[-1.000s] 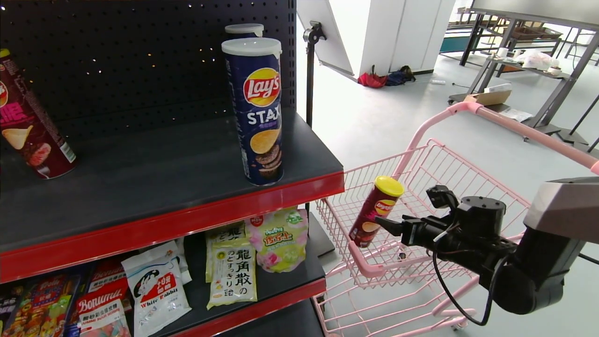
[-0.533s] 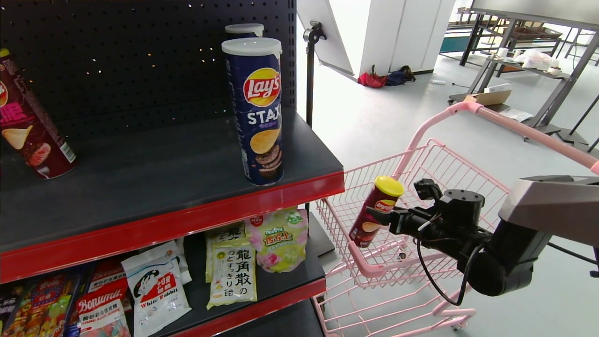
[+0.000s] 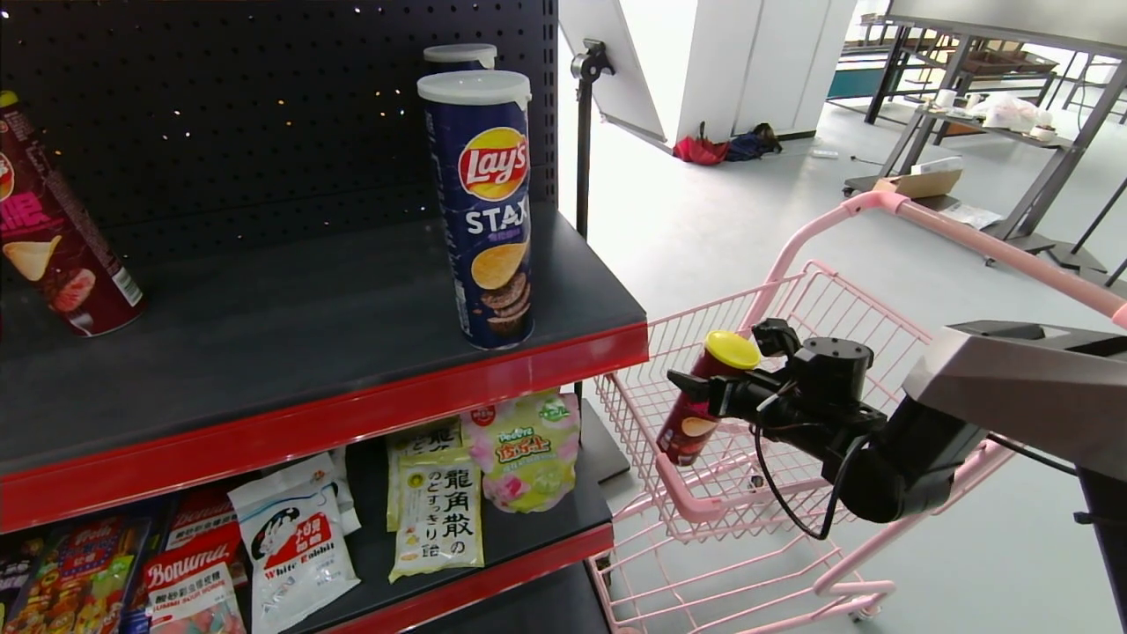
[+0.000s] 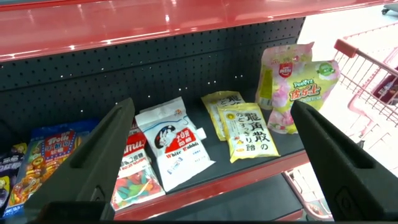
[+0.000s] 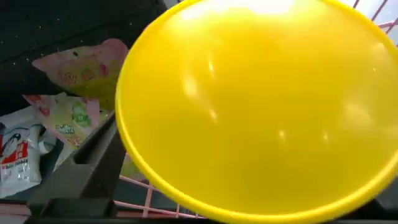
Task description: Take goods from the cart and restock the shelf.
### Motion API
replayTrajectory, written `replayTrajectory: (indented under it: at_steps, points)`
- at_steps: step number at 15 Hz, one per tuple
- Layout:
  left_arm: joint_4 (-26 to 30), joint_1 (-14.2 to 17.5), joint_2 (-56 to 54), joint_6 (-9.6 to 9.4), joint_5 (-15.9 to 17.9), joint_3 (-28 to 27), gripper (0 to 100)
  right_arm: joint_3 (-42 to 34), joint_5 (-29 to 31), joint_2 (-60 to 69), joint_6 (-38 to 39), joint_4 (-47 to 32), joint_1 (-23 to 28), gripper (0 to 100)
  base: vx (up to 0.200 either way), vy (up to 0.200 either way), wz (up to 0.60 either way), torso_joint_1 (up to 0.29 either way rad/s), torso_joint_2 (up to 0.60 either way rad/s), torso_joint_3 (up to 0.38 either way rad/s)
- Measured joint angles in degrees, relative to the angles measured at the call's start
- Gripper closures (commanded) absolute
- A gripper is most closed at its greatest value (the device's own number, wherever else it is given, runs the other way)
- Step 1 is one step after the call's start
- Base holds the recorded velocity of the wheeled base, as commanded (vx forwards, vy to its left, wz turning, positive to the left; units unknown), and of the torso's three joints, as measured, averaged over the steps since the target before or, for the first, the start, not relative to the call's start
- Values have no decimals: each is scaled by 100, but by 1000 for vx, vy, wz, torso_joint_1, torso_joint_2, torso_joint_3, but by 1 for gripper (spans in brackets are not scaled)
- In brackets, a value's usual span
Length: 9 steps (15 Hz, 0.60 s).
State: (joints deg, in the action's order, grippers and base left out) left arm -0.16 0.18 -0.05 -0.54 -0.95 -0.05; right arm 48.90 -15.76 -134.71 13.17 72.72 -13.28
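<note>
I am holding my right gripper (image 3: 727, 359) at the top of the red can (image 3: 696, 424), with its fingers spread wide: one is lying along the side of the can that faces the shelf, the other is sitting behind the yellow lid (image 3: 732, 350). I cannot tell whether either finger is touching the can. The can is leaning tilted in the pink cart (image 3: 792, 295), in the corner of the basket nearest the shelf, lid uppermost. In my right wrist view the lid is showing just in front of the camera.

My left gripper (image 4: 211, 104) is hanging wide and holding nothing, and it is facing the lower shelf (image 4: 205, 186), where a white bag (image 4: 174, 146), a yellow pouch (image 4: 249, 130) and a pink and green pouch (image 4: 305, 93) are lying.

On the upper shelf (image 3: 308, 343) a blue can (image 3: 484, 220) is standing upright near the front edge, and a dark red can (image 3: 53, 238) is standing at the far left.
</note>
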Motion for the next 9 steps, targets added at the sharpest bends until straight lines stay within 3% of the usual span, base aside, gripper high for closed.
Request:
replayTrajectory:
  at_steps: [4, 5, 9]
  points:
    - [0, 0, 0, 0, 0, 0, 0, 306, 115, -206, -6, -2, -74, 0, 0, 0, 0, 0, 0, 0]
    - [0, 0, 0, 2, 0, 0, 0, 336, 121, -250, -4, 0, -76, 100, 0, 0, 0, 0, 0, 0]
    - [5, 0, 0, 0, 2, -2, 0, 438, 241, -374, -9, 6, -80, 100, 0, 0, 0, 0, 0, 0]
